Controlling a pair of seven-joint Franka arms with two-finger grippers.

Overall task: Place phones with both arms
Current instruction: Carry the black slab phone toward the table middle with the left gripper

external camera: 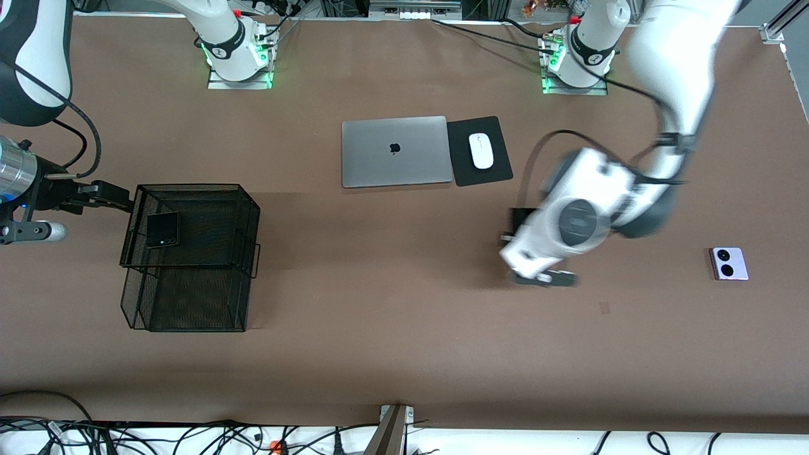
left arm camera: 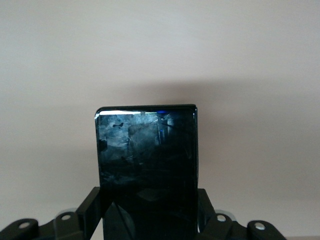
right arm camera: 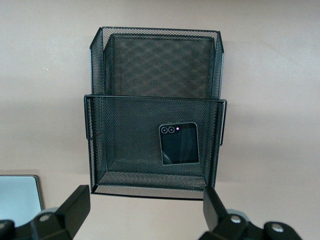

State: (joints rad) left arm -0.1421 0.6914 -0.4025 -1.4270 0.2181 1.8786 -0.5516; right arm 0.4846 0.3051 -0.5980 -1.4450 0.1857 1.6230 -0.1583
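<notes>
Black slab phone (left arm camera: 146, 170) sits clamped in the left gripper (external camera: 543, 276) over bare worktop (external camera: 392, 354), long axis poking straight out past the fingertips, mesh basket (external camera: 189, 253) well off toward the wide-open right gripper (external camera: 95, 196).

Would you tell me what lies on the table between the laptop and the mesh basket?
Nothing: in the front view, only bare brown table separates the laptop from the mesh basket.

The left arm (external camera: 670, 114) reaches down over the table's middle, its left gripper (left arm camera: 150, 220) clamped tight. The right gripper (right arm camera: 145, 210) hangs spread wide at the right arm's end.
</notes>
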